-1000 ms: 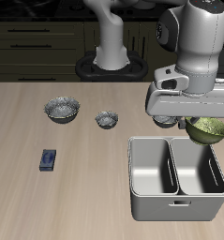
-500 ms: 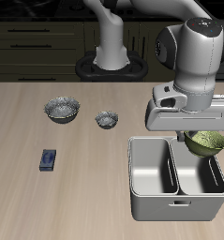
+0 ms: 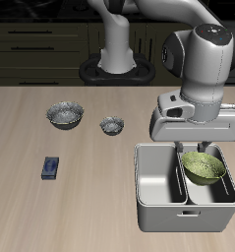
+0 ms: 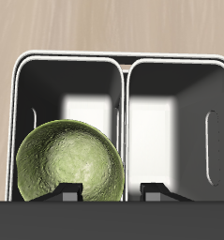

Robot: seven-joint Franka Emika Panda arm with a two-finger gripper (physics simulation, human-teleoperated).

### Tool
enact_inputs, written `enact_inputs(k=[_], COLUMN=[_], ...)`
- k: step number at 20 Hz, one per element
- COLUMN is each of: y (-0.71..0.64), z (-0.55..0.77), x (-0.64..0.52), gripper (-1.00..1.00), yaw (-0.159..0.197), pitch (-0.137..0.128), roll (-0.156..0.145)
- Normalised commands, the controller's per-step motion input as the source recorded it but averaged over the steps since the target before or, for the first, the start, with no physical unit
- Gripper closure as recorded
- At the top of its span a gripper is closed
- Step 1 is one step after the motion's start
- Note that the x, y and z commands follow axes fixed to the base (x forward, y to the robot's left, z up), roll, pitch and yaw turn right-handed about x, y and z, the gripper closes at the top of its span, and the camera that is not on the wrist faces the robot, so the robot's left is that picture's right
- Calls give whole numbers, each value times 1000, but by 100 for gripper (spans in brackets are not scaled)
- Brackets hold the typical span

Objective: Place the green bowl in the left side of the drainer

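In drainer (image 3: 156, 187), left compartment: green bowl (image 3: 203, 166) looks rigid, light, slick-glazed. I have let go of it. Hand (image 4: 111, 192) state: open.

Larger grey bowl (image 3: 65, 116): upright on the counter (image 3: 50, 207), patterned, farther back than the blue item.
Smaller grey bowl (image 3: 111, 126): upright, near the larger grey bowl, apart from it.
Blue block (image 3: 51, 167): small, flat, nearer the counter's front edge.
Cabinets (image 3: 40, 44): dark, behind the counter.
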Motion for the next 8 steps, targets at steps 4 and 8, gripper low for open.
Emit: enact_inputs(k=[4,8], y=[11,72], z=[161,119], x=[-52,-28], gripper=[-100,-100], yaw=[16,4], pitch=[-20,-12], roll=[-1,23])
